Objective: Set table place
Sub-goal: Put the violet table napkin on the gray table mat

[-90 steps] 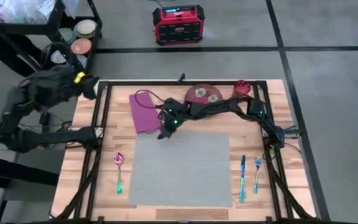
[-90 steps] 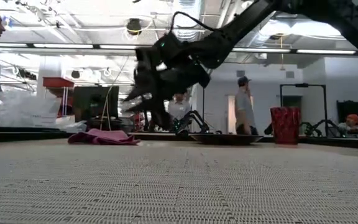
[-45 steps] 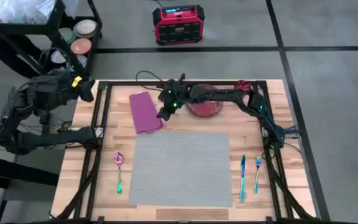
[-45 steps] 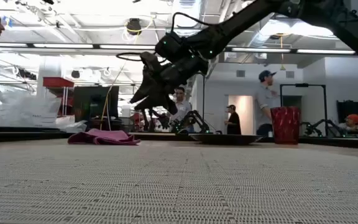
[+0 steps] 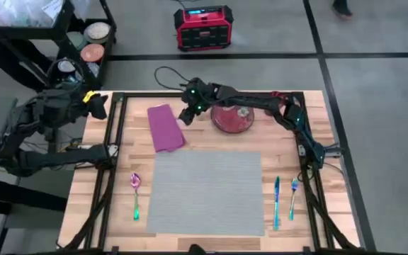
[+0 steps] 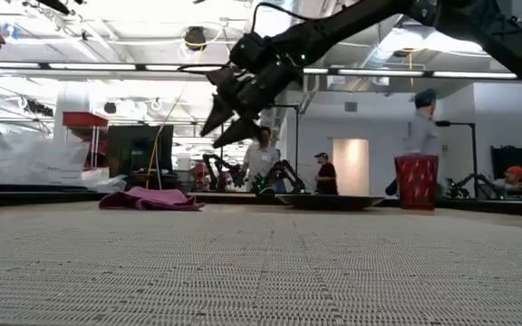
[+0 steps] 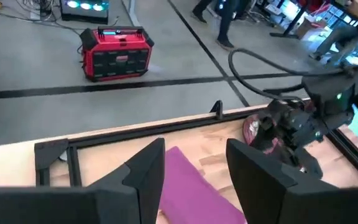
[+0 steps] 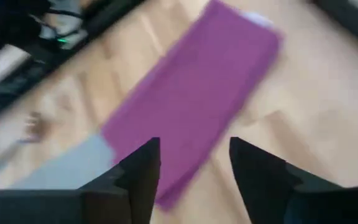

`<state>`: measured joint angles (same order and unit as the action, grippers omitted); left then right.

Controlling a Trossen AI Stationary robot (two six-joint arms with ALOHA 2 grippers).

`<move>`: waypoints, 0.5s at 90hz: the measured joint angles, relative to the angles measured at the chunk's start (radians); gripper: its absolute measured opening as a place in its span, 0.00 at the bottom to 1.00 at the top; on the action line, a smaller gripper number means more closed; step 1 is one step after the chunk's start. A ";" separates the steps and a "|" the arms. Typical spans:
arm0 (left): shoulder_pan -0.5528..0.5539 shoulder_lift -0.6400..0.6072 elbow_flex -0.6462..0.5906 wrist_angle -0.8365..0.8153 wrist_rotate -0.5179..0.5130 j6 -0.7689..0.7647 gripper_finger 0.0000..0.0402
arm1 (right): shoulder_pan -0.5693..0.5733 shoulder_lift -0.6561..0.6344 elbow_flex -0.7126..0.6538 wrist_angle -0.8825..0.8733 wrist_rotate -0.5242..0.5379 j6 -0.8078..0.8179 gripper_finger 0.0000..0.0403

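Note:
The grey placemat [image 5: 205, 191] lies flat in the middle of the light-wood table [image 5: 331, 205]. A magenta napkin [image 5: 165, 127] lies flat beyond the mat's far left corner, and a red plate [image 5: 232, 118] sits to its right. My right gripper [image 5: 185, 117] hangs open above the table between the napkin and the plate; its wrist view looks down on the napkin [image 8: 197, 99] past empty fingers [image 8: 194, 168]. In the low view it [image 6: 223, 127] points down, well clear of the table. My left gripper [image 5: 101, 103] waits open at the table's far left corner [image 7: 194, 180].
A spoon [image 5: 136, 195] lies left of the placemat; a knife [image 5: 277, 202] and a fork [image 5: 293, 197] lie to its right. A red cup [image 5: 278, 99] stands at the far right. A black shelf cart [image 5: 83, 42] and a red box [image 5: 202, 27] stand beyond the table. People move in the room behind.
My right gripper has risen from the placemat's far left corner and gone toward the table's far edge, ending high between the napkin and the plate. Its fingers stay open and empty.

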<state>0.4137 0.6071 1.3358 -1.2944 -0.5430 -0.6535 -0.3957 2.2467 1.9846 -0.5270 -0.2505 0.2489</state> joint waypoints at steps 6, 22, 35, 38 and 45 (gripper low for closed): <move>0.000 0.000 0.000 -0.002 0.000 -0.008 0.38 | -0.001 0.000 0.012 -0.007 0.001 -0.004 0.37; 0.000 0.003 0.000 -0.006 0.000 -0.129 0.38 | -0.001 0.035 0.012 -0.062 -0.099 0.062 0.35; 0.000 0.032 -0.096 -0.115 0.002 -0.222 0.36 | 0.016 0.059 0.010 -0.069 -0.135 0.080 0.35; 0.000 0.042 -0.148 -0.115 0.020 -0.249 0.34 | 0.017 0.058 0.010 -0.070 -0.143 0.080 0.35; 0.000 0.066 -0.292 -0.013 0.094 -0.289 0.24 | 0.019 0.056 0.012 -0.067 -0.149 0.083 0.33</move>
<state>0.4133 0.6729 1.0433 -1.3078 -0.4487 -0.9429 -0.3763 2.3028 1.9965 -0.5938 -0.3996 0.3318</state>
